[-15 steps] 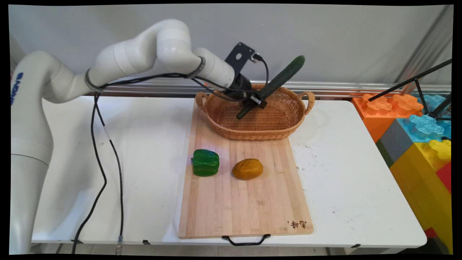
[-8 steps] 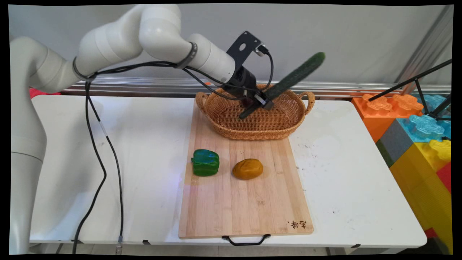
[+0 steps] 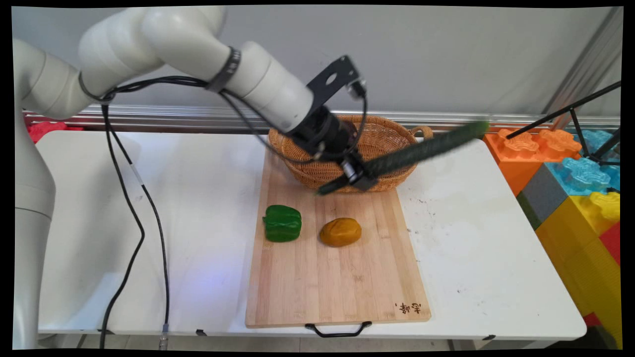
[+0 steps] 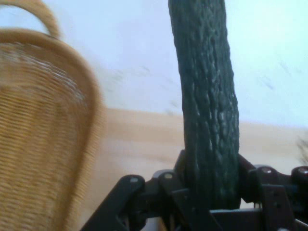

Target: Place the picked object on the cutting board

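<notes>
My gripper [image 3: 358, 177] is shut on a long dark green cucumber [image 3: 421, 149], held in the air over the near rim of the wicker basket [image 3: 387, 134]. The cucumber slants up to the right, its far tip reaching past the basket's right handle. In the hand view the cucumber [image 4: 208, 96] runs straight up from between the fingers of the gripper [image 4: 211, 192], with the basket [image 4: 43, 125] at the left. A green bell pepper [image 3: 282, 223] and an orange-brown potato [image 3: 340, 231] lie on the wooden cutting board [image 3: 337, 287] below the gripper.
The cutting board lies lengthways on the white table [image 3: 496, 258], with the basket at its far end. Large coloured toy blocks [image 3: 575, 188] stand at the right, crossed by a black tripod leg [image 3: 560, 115]. Black cables [image 3: 144, 198] hang from the arm at the left.
The gripper has carried the cucumber out of the basket toward the near side and higher. The cucumber has swung from steeply upright to a flatter slant pointing right.
</notes>
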Available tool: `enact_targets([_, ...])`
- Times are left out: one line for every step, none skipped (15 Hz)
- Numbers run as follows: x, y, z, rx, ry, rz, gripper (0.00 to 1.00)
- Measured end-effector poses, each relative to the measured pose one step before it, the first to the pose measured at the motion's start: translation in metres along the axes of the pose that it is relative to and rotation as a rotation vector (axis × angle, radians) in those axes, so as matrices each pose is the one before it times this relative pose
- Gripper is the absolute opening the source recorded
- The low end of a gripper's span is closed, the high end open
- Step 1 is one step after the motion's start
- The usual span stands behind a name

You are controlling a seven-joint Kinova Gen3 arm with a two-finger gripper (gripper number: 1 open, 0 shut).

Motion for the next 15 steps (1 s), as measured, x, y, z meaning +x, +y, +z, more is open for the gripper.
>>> enact_targets([-0.00606,0.00560,-0.00424,-0.02494,-0.02440,0.01848,0.00])
enact_targets([-0.00652,0.00474,-0.00342,-0.01956,-0.02413,0.01621,0.00])
enact_targets([-0.00751,0.00439,-0.00271,-0.01649,-0.02579,0.01563,0.00])
enact_targets([-0.01129,0.00500,-0.00208,-0.01708,-0.03458,0.01879,0.00])
enact_targets([-0.01317,0.00489,0.00071,-0.01429,-0.03850,0.02054,0.00])
enact_targets([-0.00648,0.00212,0.00165,-0.00608,-0.01864,0.01046,0.00])
enact_targets([-0.00718,0.00239,0.00255,-0.00634,-0.01913,0.01193,0.00])
enact_targets([-0.00690,0.00213,0.00364,-0.00669,-0.01836,0.01106,0.00])
enact_targets([-0.00868,0.00279,0.00596,-0.00976,-0.02186,0.01583,0.00])
enact_targets([-0.00668,0.00213,0.00527,-0.00814,-0.01598,0.01144,0.00])
enact_targets([-0.00518,0.00186,0.00473,-0.00713,-0.01122,0.00900,0.00])
enact_targets([-0.00632,0.00229,0.00667,-0.00961,-0.01371,0.01162,0.00])
enact_targets([-0.00452,0.00179,0.00579,-0.00752,-0.00901,0.01002,0.00])
enact_targets([-0.00275,0.00104,0.00369,-0.00415,-0.00547,0.00638,0.00])
enact_targets([-0.00344,0.00093,0.00560,-0.00359,-0.00714,0.00906,0.00])
